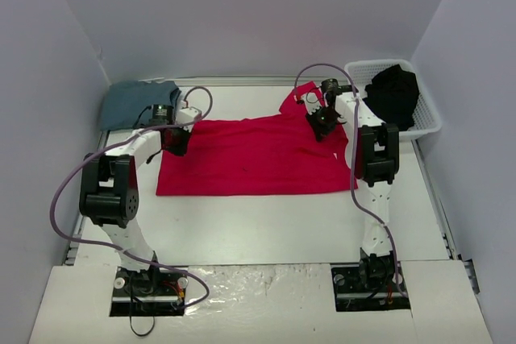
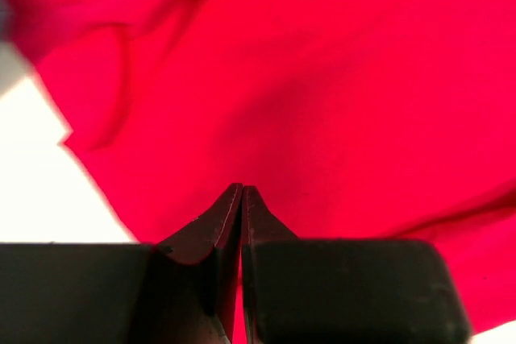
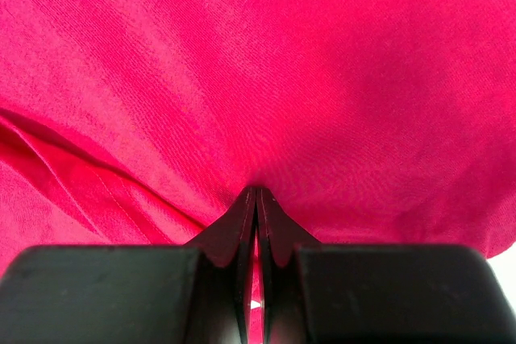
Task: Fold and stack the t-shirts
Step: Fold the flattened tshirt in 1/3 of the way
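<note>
The red t-shirt (image 1: 258, 157) lies spread flat across the middle of the table. My left gripper (image 1: 176, 141) is down at its far left corner. In the left wrist view its jaws (image 2: 243, 188) are shut, with red cloth (image 2: 322, 78) pinched in the slit between them. My right gripper (image 1: 322, 122) is at the shirt's far right part, by a raised flap. In the right wrist view it (image 3: 255, 191) is also shut on the red fabric (image 3: 266, 62). A folded blue-grey t-shirt (image 1: 139, 104) rests at the back left. The black t-shirt (image 1: 393, 94) lies bunched in the basket.
A white slatted basket (image 1: 427, 118) stands at the back right corner against the wall. Grey walls enclose the table on three sides. Purple cables loop from both arms. The arm bases sit on a white plate (image 1: 258, 292) at the near edge.
</note>
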Robot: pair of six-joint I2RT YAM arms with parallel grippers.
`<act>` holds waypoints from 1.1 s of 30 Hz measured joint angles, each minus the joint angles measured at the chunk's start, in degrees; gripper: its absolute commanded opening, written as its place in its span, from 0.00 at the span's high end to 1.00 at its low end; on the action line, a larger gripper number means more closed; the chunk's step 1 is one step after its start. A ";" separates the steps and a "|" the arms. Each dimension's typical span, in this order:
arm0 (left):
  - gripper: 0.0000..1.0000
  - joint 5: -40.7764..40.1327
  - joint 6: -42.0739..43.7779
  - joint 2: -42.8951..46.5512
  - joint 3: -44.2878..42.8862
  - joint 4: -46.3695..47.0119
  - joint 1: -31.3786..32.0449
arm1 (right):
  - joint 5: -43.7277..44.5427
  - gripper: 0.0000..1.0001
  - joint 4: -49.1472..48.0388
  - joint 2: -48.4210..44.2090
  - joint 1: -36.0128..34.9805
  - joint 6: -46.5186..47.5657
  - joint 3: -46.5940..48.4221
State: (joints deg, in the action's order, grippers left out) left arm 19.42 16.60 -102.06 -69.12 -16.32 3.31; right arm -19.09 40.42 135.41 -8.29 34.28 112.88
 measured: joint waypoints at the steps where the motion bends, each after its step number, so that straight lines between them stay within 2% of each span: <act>1: 0.98 -0.15 0.35 -0.33 0.68 0.07 0.83 | 0.00 1.00 0.00 0.00 0.00 -0.02 -0.02; 6: 0.98 -1.97 1.25 -4.11 1.27 0.31 2.21 | 0.00 1.00 -0.02 0.00 0.00 -0.02 -0.02; 16: 0.98 -4.94 3.80 -6.16 -1.79 -1.68 2.51 | -0.02 1.00 -2.01 -1.53 0.00 0.07 -2.99; 33: 0.98 -12.35 11.56 -3.85 0.79 -6.51 9.07 | 0.33 1.00 -3.58 -7.69 0.00 0.57 -13.40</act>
State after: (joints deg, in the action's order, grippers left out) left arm 7.07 28.16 -105.91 -68.34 -22.83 12.38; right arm -18.76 36.84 127.72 -8.29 34.85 99.48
